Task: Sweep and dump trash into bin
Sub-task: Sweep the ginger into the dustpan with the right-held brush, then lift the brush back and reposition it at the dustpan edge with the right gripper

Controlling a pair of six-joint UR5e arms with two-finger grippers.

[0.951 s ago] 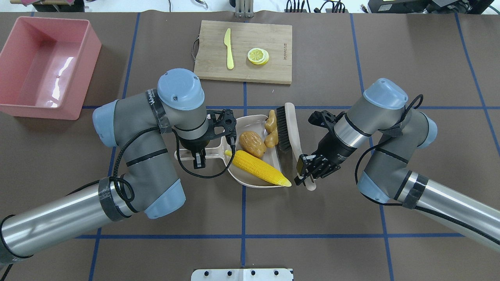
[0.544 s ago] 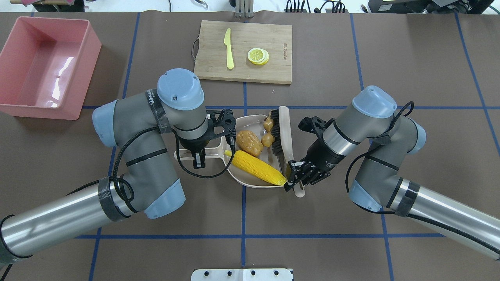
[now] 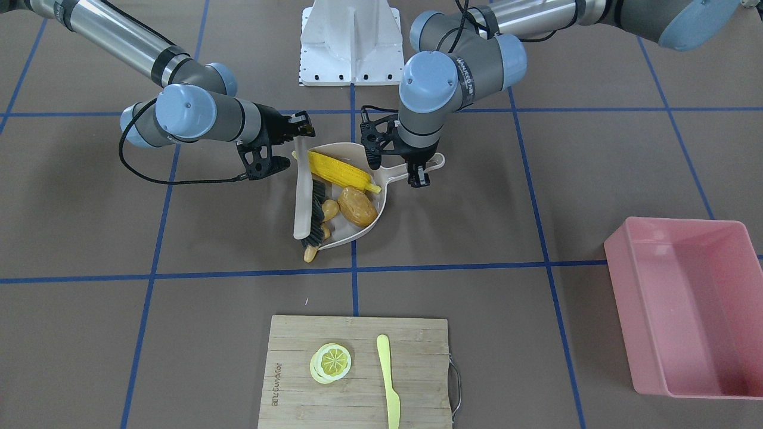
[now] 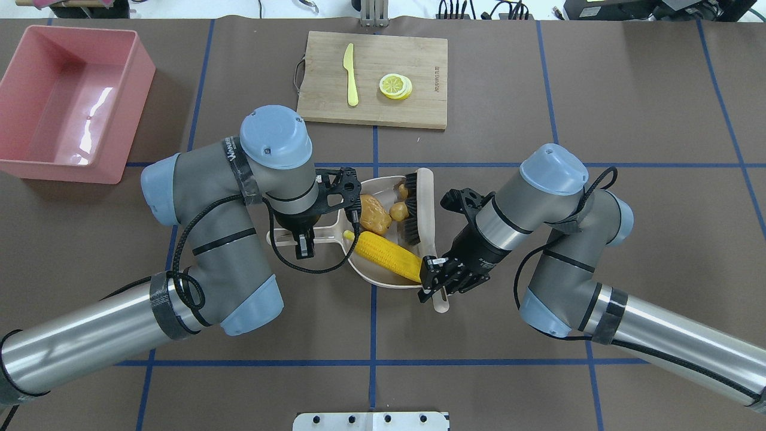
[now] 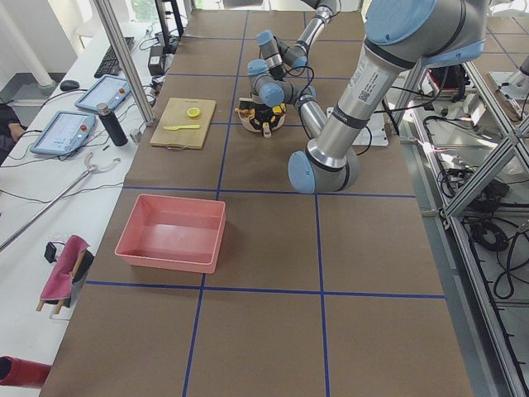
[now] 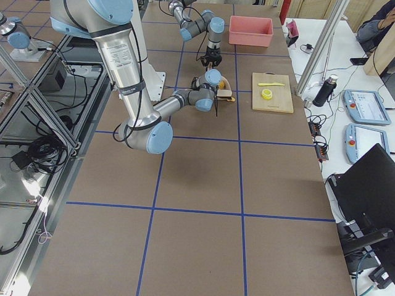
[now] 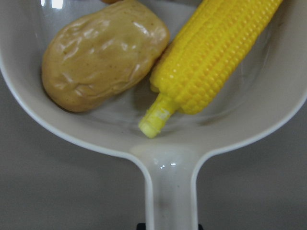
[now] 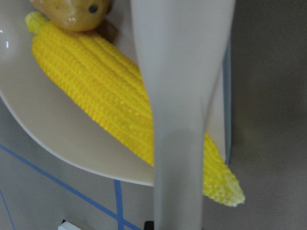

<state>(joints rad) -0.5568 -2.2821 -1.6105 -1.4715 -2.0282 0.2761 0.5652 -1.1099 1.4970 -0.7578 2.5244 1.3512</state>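
The beige dustpan point(image 4: 383, 280) lies mid-table with the trash in it: a yellow corn cob point(image 4: 386, 256), a brown potato point(image 4: 374, 214) and a tan ginger root point(image 4: 400, 209). My left gripper point(image 4: 305, 239) is shut on the pan's handle point(image 7: 172, 191). My right gripper point(image 4: 440, 280) is shut on the handle of a beige brush point(image 4: 422, 203), whose dark bristles press against the ginger at the pan's mouth. In the front-facing view one ginger tip point(image 3: 310, 255) pokes past the pan's lip under the brush. The pink bin point(image 4: 136, 120) stands empty at the far left.
A wooden cutting board point(image 4: 374, 78) at the back middle carries a pale yellow knife point(image 4: 350, 75) and a lemon slice point(image 4: 395, 85). The robot's white base plate point(image 4: 371, 421) is at the near edge. Blue tape lines cross the brown table.
My right arm has swung left, pushing the brush and the ginger further into the dustpan. The potato slid left with it. The left arm has held still.
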